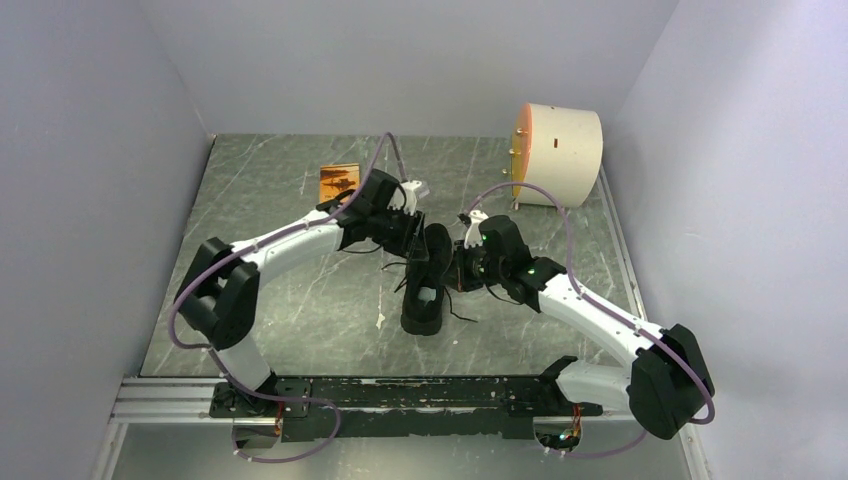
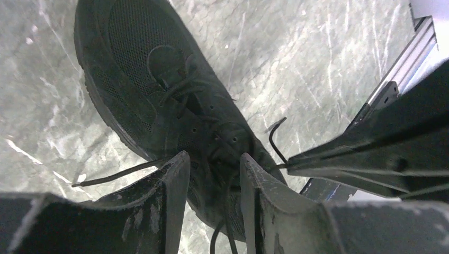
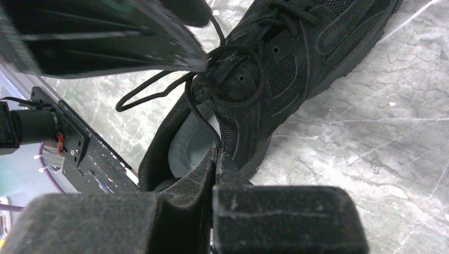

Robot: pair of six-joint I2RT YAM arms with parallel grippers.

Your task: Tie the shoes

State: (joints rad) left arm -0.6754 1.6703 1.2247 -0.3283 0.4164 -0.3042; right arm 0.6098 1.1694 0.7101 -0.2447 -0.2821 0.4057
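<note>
Worktop [image 1: 300,300]: grey, marble-veined, smooth.

Shoe [image 1: 422,310]: at mid-worktop between the two arms, flat on its sole, heel toward 6 o'clock and toe toward 12. Matte black knit upper with mesh panels, black sole, pale insole showing in the opening.

Right end effector [image 3: 216,154]: at about 3 o'clock of the shoe's tongue. Fingers pressed fully together with a thin black lace [image 3: 204,119] running straight into the seam. I judge the strand pinched and pulled sideways to keep it taut, away from the eyelets.

Left end effector [image 2: 212,172]: at about 10 o'clock of the tongue, tips over the upper eyelets. Fingers parted about halfway, with nothing clamped. A loose strand crosses the gap low in the left wrist view, so it is probably lined up to take that strand. The finger faces are scuffed dark plastic.

No bow or knot is formed; the lace ends lie limp.

Far side, well apart from the shoe: a small orange square [image 1: 337,182] at 11 o'clock and a cream drum with an orange face [image 1: 560,155] at 1 o'clock.
</note>
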